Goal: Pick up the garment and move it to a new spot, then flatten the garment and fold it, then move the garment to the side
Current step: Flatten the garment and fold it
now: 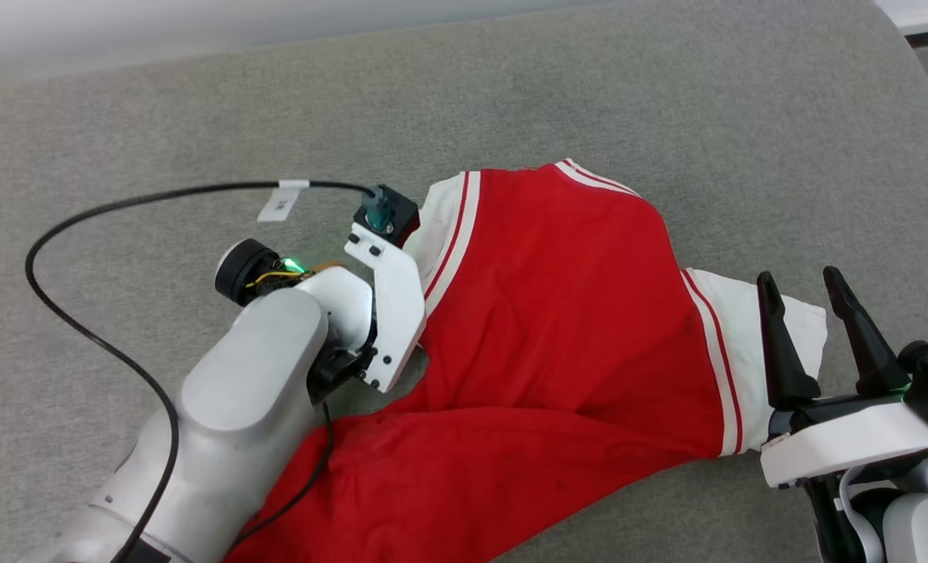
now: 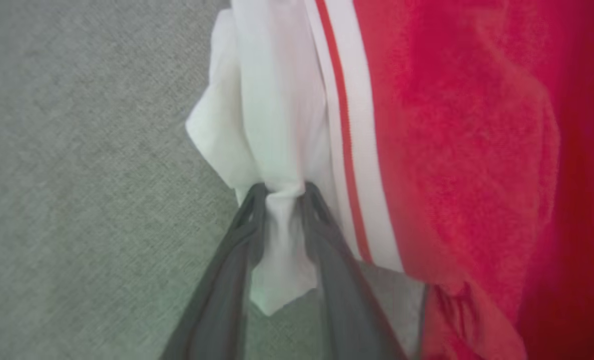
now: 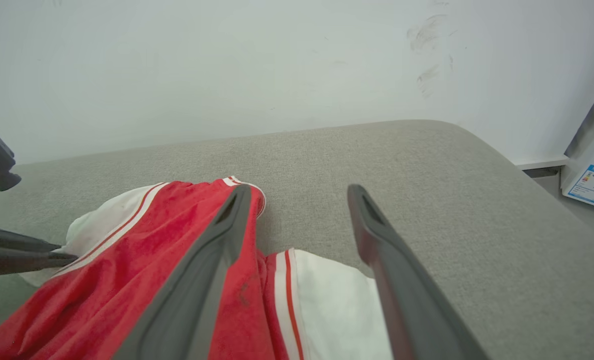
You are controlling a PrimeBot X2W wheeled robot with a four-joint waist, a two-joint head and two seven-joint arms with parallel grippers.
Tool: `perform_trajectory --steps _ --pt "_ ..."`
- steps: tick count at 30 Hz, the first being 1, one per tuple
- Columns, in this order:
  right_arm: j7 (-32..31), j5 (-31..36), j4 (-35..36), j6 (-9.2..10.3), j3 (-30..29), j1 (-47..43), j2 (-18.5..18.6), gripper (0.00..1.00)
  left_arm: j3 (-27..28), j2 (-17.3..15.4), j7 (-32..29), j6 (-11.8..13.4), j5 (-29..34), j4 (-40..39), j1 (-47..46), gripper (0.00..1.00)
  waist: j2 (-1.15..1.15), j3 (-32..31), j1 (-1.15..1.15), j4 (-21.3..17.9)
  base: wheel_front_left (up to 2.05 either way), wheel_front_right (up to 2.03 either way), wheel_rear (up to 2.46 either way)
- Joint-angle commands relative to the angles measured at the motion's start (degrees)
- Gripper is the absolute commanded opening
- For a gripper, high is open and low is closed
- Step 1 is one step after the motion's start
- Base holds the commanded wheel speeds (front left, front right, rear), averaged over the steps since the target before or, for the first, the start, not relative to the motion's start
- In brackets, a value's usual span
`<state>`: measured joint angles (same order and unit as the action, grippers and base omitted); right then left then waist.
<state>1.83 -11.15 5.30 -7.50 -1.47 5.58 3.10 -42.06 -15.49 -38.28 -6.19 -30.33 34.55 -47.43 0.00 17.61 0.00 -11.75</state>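
Garment (image 1: 557, 313), red with white striped trim, is seen lying rumpled on the grey cushion (image 1: 510, 94), spread from the middle of the head view down toward 7 o'clock. At the garment's 9 o'clock edge, a white corner is pinched between the closed fingers of the left gripper (image 2: 282, 192). At its 3 o'clock edge, the right gripper (image 1: 801, 277) is seen over the white panel, its fingers (image 3: 216, 250) spread apart with nothing gripped.
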Motion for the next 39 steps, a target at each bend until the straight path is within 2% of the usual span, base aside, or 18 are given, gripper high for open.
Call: perform_trajectory --steps 1,6,9,15,18,22,25,26,27,28,34,39 --pt "0.13 -0.13 -0.14 0.02 -0.32 0.00 -0.29 1.00 -0.53 -0.49 1.36 0.46 0.76 0.97 2.06 0.00 0.00 -0.64 0.00 0.59 0.00 0.00 0.00" --pt "-0.51 -0.06 -0.43 0.02 -1.17 -1.27 -0.28 1.00 1.17 -2.10 10.14 3.46 2.53 -2.87 3.45 0.00 0.00 -3.36 0.00 2.76 0.00 0.00 0.00" --pt "-1.12 0.06 -0.08 0.02 -1.61 -2.17 -0.26 1.00 1.86 -4.19 12.90 5.86 2.88 -7.62 7.28 0.00 0.00 -5.37 0.00 4.48 0.00 0.00 0.00" --pt "-2.39 0.25 0.82 0.02 -2.53 -4.01 -0.27 1.00 3.97 -10.32 13.61 12.81 2.10 -20.82 19.95 0.00 0.00 -8.73 0.00 7.85 0.00 0.00 0.00" --pt "-2.95 0.20 1.08 0.02 -2.76 -4.77 -0.27 1.00 5.07 -12.29 13.03 16.53 -0.08 -26.13 28.22 0.00 0.00 -9.75 0.00 8.91 0.00 0.00 0.00" --pt "-3.59 0.04 1.44 0.02 -2.54 -5.16 -0.27 1.00 6.08 -12.45 12.62 19.75 -4.11 -28.83 37.71 0.00 0.00 -10.56 0.00 9.59 0.00 0.00 0.00" --pt "-3.89 0.09 1.71 0.02 -2.45 -5.63 -0.26 1.00 6.40 -11.09 13.46 20.72 -6.79 -28.23 42.42 0.00 0.00 -11.02 0.00 9.73 0.00 0.00 0.00" --pt "-4.02 0.09 1.78 0.02 -2.47 -5.75 -0.26 1.00 6.59 -10.45 14.04 20.84 -7.63 -27.64 43.51 0.46 0.00 -11.14 0.00 9.72 0.00 0.00 0.00" --pt "-4.17 0.08 1.75 0.02 -2.52 -5.89 -0.27 1.00 6.53 -9.68 14.56 20.62 -8.20 -27.07 44.29 0.63 0.00 -11.35 0.00 9.71 0.00 0.00 0.00" --pt "-4.18 0.06 1.72 0.02 -2.58 -6.07 -0.27 1.00 6.63 -9.23 15.60 20.67 -8.05 -26.65 44.48 1.00 0.00 -11.61 0.00 9.69 0.00 0.00 0.00" --pt "-4.91 0.15 1.84 0.02 -3.00 -7.56 -0.27 1.00 9.73 -6.73 25.96 22.49 -6.17 -26.28 42.71 1.00 0.00 -13.95 0.00 9.45 0.00 0.00 0.00" --pt "-5.76 -0.06 2.17 0.02 -3.33 -8.74 -0.27 1.00 11.80 -6.69 33.59 23.70 -3.96 -27.95 41.93 1.00 0.00 -15.99 0.00 9.24 0.00 0.00 0.00"
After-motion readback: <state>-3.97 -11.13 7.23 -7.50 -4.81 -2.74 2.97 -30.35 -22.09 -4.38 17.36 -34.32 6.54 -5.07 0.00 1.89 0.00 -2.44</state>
